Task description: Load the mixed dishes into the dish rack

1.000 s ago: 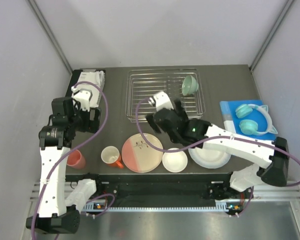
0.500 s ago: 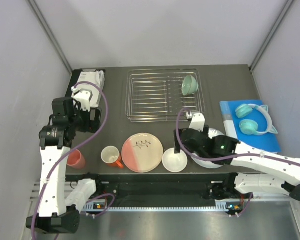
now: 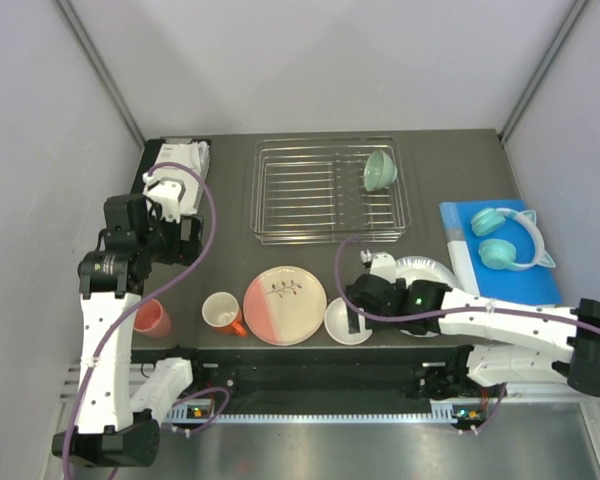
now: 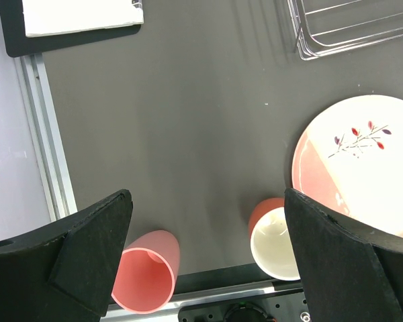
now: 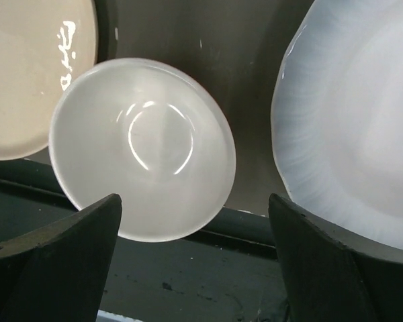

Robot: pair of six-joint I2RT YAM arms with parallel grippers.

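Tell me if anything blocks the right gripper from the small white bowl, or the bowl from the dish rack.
Nothing visible does. The open right gripper hangs directly over the white bowl; bare table lies between bowl and dish rack. The twig plate and white plate sit aside.

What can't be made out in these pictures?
- White plate: in the top view, mostly under the right arm; in the right wrist view, cut off by the right edge.
- Small white bowl: in the top view, partly covered by the right gripper.
- Salmon cup: in the top view, partly behind the left arm.
- Mint bowl: too small to tell how it rests in the dish rack.
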